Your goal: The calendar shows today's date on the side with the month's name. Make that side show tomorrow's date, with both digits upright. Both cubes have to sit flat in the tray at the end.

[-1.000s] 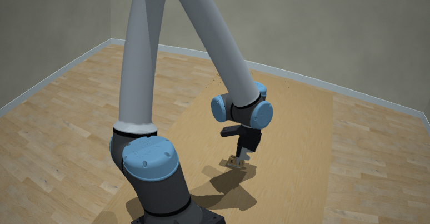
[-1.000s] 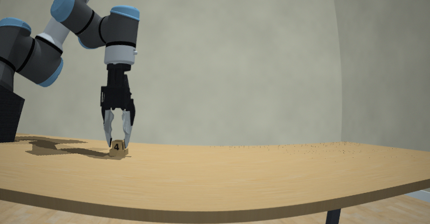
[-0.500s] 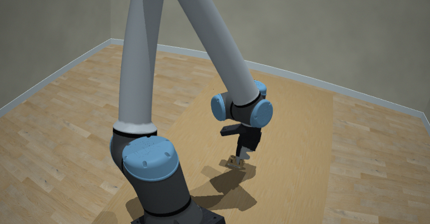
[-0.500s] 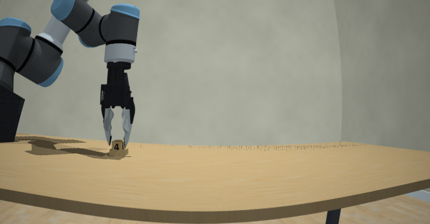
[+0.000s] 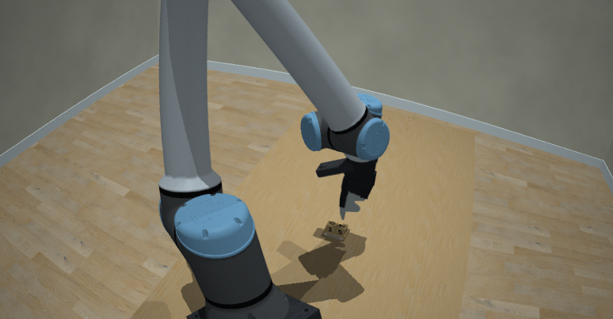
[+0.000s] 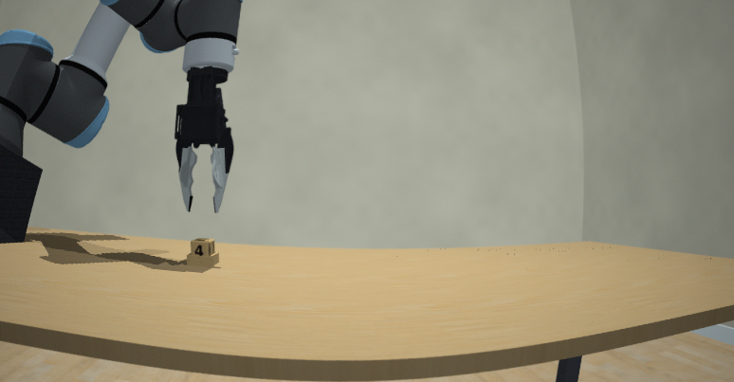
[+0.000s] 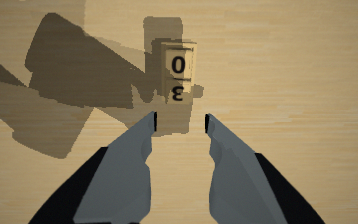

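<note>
The wooden calendar stands on the table: two small digit cubes sit side by side in a low tray (image 5: 324,233) (image 6: 204,262). In the top view the left cube (image 5: 329,229) shows 1 and the right cube (image 5: 340,231) shows 5. In the exterior view the end cube (image 6: 200,248) shows 4. In the wrist view the cubes' top faces read 0 (image 7: 178,65) and 3 (image 7: 177,93). My gripper (image 5: 343,214) (image 6: 202,209) (image 7: 181,114) hangs a short way above the cubes, points straight down, and its fingers are apart with nothing between them.
The light wooden table (image 5: 420,187) (image 6: 411,286) carries only the calendar. The arm's dark shadow (image 5: 325,269) (image 7: 70,90) lies on the table beside the tray. The robot base (image 5: 222,248) stands at the table's near end.
</note>
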`<action>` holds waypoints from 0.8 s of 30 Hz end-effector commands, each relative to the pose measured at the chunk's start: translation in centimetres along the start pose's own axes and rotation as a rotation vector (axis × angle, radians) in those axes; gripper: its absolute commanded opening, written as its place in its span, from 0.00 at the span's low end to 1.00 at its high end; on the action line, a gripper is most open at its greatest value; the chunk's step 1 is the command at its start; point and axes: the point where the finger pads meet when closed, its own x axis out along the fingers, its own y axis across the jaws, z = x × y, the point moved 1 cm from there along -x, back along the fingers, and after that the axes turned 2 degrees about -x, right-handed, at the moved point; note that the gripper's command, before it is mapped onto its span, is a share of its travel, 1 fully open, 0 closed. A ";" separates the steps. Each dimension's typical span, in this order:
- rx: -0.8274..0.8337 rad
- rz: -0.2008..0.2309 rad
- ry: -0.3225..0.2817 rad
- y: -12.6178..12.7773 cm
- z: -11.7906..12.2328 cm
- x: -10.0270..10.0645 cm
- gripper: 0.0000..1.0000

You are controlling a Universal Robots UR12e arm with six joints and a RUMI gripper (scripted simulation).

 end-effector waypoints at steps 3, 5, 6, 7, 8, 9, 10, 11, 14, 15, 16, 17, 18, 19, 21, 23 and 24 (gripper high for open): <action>0.000 -0.008 0.005 -0.1 0.1 -2.6 0.28; 0.000 -0.008 0.005 -0.1 0.1 -2.8 0.28; 0.000 -0.008 0.005 -0.1 0.1 -2.8 0.28; 0.000 -0.008 0.005 -0.1 0.1 -2.8 0.28; 0.000 -0.009 0.005 -0.1 0.1 -2.8 1.00; 0.000 -0.009 0.006 -0.2 0.0 -2.7 1.00; 0.000 -0.010 0.006 -0.2 0.0 -2.7 1.00; 0.000 -0.010 0.006 -0.2 0.0 -2.7 1.00; -0.001 -0.011 0.007 -0.3 -0.1 -2.6 1.00; 0.000 -0.011 0.007 -0.3 -0.1 -2.6 1.00; 0.000 -0.012 0.007 -0.3 -0.1 -2.6 1.00; 0.000 -0.012 0.007 -0.3 -0.1 -2.6 1.00; 0.000 -0.012 0.007 -0.3 -0.1 -2.6 1.00; 0.000 -0.011 0.007 -0.3 -0.1 -2.6 1.00; 0.000 -0.011 0.007 -0.3 -0.1 -2.6 1.00; 0.000 -0.011 0.007 -0.3 -0.1 -2.6 1.00; 0.000 -0.011 0.007 -0.3 -0.1 -2.6 1.00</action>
